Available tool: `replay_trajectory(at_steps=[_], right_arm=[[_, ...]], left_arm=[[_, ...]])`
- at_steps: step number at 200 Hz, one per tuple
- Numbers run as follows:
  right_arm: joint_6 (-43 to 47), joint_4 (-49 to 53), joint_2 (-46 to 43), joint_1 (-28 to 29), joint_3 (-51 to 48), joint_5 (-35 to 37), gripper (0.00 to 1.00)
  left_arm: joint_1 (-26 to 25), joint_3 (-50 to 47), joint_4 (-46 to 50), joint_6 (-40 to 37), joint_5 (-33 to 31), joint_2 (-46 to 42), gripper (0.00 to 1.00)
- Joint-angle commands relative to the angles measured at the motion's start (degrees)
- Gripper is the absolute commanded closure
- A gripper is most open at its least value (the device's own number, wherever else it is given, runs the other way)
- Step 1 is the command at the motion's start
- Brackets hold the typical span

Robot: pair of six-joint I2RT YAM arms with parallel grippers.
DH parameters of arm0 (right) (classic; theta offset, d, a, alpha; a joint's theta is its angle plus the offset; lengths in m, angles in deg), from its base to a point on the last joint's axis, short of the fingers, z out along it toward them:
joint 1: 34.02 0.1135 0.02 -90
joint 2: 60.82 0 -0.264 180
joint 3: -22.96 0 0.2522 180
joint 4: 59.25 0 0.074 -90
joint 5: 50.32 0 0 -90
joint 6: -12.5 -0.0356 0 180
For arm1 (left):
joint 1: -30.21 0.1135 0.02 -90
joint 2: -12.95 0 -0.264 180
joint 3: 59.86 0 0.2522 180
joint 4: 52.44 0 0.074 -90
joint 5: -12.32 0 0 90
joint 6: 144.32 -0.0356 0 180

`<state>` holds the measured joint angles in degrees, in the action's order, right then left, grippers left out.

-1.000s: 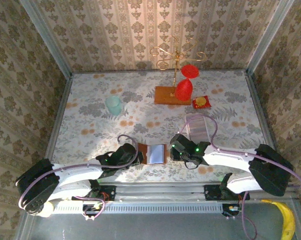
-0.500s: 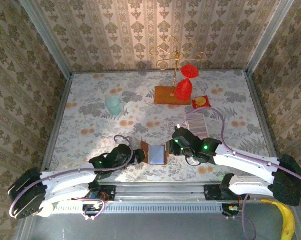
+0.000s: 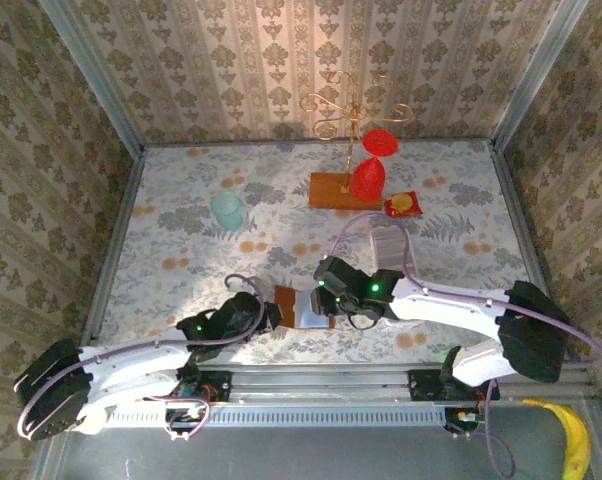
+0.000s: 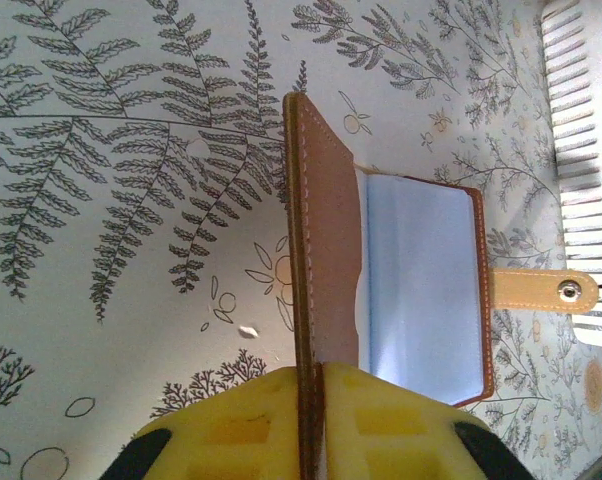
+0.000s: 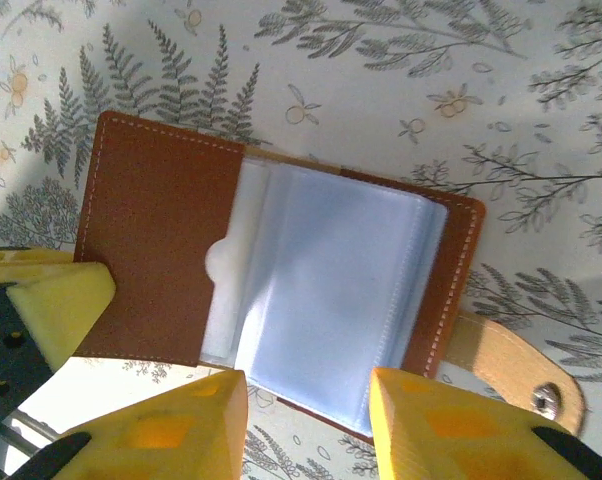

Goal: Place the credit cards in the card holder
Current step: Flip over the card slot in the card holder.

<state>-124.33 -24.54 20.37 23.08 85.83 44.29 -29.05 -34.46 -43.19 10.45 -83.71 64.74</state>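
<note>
Card holder (image 5: pixel 151 250) open: brown leather, clear sleeves (image 5: pixel 331 290) (snap strap (image 5: pixel 501 365) attached).

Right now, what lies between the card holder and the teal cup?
Nothing stands there. The top view shows bare patterned tabletop running from the card holder up-left to the teal cup.

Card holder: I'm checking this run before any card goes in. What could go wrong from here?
The left gripper pinches the raised cover of the card holder by its edge; a slip could let it drop over the clear sleeves. The right gripper hangs open just above those sleeves with no card in it; closing there could crumple them or drag the holder.
</note>
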Motion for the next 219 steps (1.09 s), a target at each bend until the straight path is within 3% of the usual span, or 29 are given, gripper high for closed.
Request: replay_trajectory(at_steps=[1, 155, 219], right_arm=[[0.51, 0.12, 2.98, 0.86, 2.16, -1.53, 0.62], [-1.55, -0.64, 14.54, 1.17, 4.14, -2.47, 0.58], [-2.97, -5.03, 14.62, 1.17, 3.15, -5.17, 0.52]], left_arm=[[-0.43, -1.51, 0.65, 0.27, -0.33, 0.15, 0.9], [-0.96, -3.51, -0.82, 1.1, -0.58, -0.62, 0.96], [-1.38, -4.04, -2.52, 1.18, -0.38, 0.57, 0.98]])
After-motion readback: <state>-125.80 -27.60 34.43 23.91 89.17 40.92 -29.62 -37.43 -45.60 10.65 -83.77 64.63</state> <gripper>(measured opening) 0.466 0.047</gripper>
